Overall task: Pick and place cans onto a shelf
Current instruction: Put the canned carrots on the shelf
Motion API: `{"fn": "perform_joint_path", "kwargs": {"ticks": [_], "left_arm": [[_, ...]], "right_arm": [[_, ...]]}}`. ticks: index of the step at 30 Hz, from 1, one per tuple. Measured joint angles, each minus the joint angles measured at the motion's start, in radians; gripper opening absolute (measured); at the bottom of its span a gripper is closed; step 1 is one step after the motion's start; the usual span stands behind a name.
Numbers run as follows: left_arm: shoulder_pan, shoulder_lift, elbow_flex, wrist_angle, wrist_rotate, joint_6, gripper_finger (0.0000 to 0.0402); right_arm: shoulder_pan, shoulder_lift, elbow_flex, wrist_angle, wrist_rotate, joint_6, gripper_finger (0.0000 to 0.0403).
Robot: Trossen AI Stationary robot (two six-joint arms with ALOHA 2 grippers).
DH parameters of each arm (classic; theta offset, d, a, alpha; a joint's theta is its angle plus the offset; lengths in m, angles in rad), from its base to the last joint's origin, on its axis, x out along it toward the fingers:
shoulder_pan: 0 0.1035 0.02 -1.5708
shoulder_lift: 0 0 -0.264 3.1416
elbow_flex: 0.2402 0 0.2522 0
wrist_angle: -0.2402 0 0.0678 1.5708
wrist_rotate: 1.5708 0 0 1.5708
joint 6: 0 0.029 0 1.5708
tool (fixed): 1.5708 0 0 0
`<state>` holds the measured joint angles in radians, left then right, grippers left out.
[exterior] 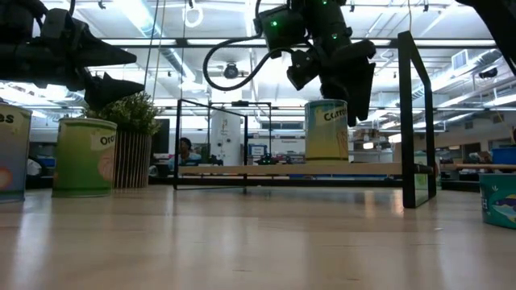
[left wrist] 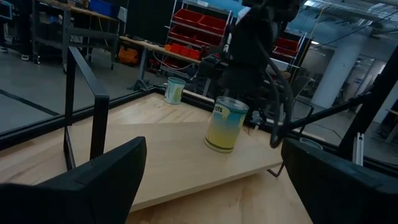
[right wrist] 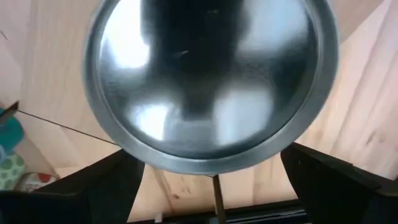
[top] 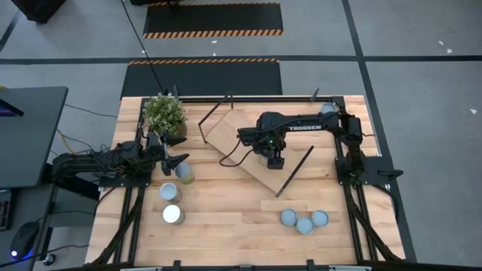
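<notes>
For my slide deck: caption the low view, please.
Right gripper open just beside a yellow-labelled tin can standing on the light-wood shelf.

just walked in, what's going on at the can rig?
The right gripper is beside a can that stands upright on the shelf, its jaws open beside the top of the can rather than clamped on it. The left gripper waits near the plant, jaws open and empty. Seven more cans sit on the table: three by the left arm, three clustered near the right front, one at the back right.
</notes>
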<state>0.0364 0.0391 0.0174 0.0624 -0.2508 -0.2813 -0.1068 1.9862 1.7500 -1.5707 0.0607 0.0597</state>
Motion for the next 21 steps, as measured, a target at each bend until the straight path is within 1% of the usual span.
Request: {"fn": "perform_joint_path", "kwargs": {"ticks": [4, 6, 12, 14, 17, 21], "left_arm": [[0.0, 0.0, 0.0, 0.0, 0.0, 0.0, 0.0378], [0.0, 0.0, 0.0, 0.0, 0.0, 0.0, 0.0378], [0.0, 0.0, 0.0, 0.0, 0.0, 0.0, 0.0378], [0.0, 0.0, 0.0, 0.0, 0.0, 0.0, 0.0378], [0.0, 0.0, 0.0, 0.0, 0.0, -0.002, 0.0378], [0.0, 0.0, 0.0, 0.0, 0.0, -0.004, 0.0378]], "right_arm": [[0.037, 0.0, 0.0, 0.0, 0.004, -0.025, 0.0375], [0.061, -0.002, 0.0, 0.0, 0.029, -0.034, 0.0373], [0.133, -0.035, 0.0, 0.023, 0.245, -0.017, 0.0373], [0.156, -0.051, 0.0, 0.064, 0.277, -0.003, 0.0373], [0.175, -0.064, 0.0, 0.133, 0.288, -0.002, 0.0373], [0.177, -0.062, 0.0, 0.179, 0.401, -0.014, 0.0373]]}}
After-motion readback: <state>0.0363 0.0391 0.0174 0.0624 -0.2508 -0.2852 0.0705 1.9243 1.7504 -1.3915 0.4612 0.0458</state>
